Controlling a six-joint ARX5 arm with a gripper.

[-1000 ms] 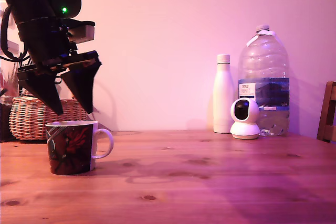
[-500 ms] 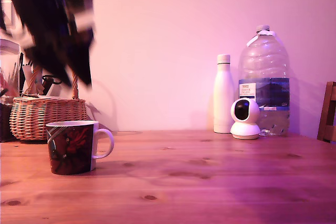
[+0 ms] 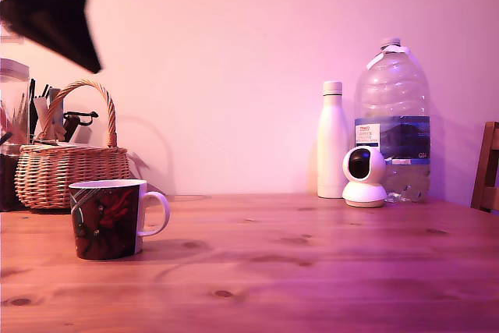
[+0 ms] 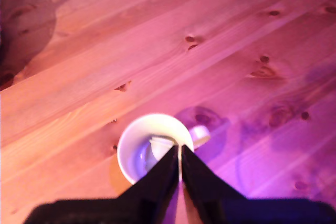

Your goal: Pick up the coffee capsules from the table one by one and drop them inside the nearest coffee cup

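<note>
The gripper (image 4: 180, 163) is hanging high above the coffee cup (image 3: 107, 218), showing in the exterior view only as a dark, blurred shape in the upper corner at that view's left. From the wrist camera its two black fingers (image 4: 157, 179) are lying almost together, just a thin sliver of light between the tips, and nothing is sitting between them: it is carrying nothing.

Looking straight down into the coffee cup through the wrist view, its white inside is showing clearly, and a pale coffee capsule (image 4: 160, 146) is lying down in there against the wall. The finger tips are overlapping part of the cup's rim in that picture, so some of the inside is being hidden.

The coffee cup is standing upright on the table (image 3: 312, 271), handle pointing toward the exterior view's right. Behind it, toward the exterior view's left, a wicker basket (image 3: 66, 168) is sitting with its looped handle up and dark items poking out. Well away from the cup, across the table toward the exterior view's right, a white bottle (image 3: 332, 139) is standing against the wall, a big clear water jug (image 3: 391, 118) beside it, and a small white round camera (image 3: 364, 175) is sitting just in front of those two.
</note>
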